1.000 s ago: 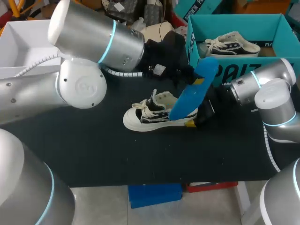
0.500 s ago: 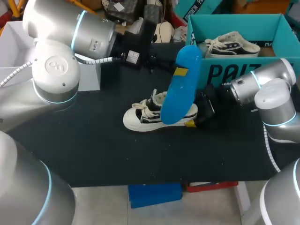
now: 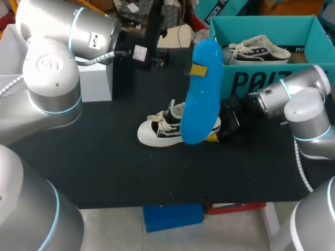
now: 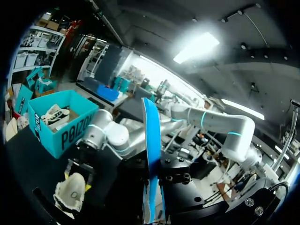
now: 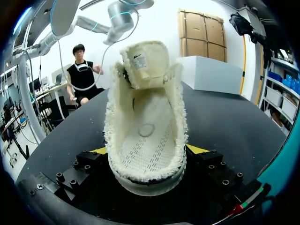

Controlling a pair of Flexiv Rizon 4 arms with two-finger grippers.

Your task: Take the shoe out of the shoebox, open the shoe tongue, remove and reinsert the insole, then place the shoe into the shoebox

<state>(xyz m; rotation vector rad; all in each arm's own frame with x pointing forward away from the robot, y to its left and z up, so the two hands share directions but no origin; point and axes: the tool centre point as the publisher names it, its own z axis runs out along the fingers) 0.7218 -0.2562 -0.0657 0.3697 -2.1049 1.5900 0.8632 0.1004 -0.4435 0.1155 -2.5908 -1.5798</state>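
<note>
A black-and-white sneaker (image 3: 166, 125) lies on the black table, toe to the left. My right gripper (image 3: 215, 133) is shut on its heel. In the right wrist view the fleecy inside of the sneaker (image 5: 147, 140) shows between the yellow fingertips (image 5: 99, 151), tongue folded up. My left gripper (image 3: 194, 68) is shut on a blue insole (image 3: 201, 99), which hangs almost upright over the sneaker's heel end. In the left wrist view the insole (image 4: 151, 140) runs edge-on out of the left gripper (image 4: 152, 197), with the sneaker (image 4: 70, 194) below. The teal shoebox (image 3: 261, 78) stands at the back right.
A second sneaker (image 3: 259, 49) lies inside the teal shoebox. A white box (image 3: 97, 81) stands at the back left under my left arm. Bags and clutter (image 3: 172, 31) line the table's far edge. Bare table (image 3: 157, 172) stretches in front of the sneaker.
My left arm has swung back to the left, and the insole has gone from leaning right to nearly upright. The right gripper and sneaker have stayed put.
</note>
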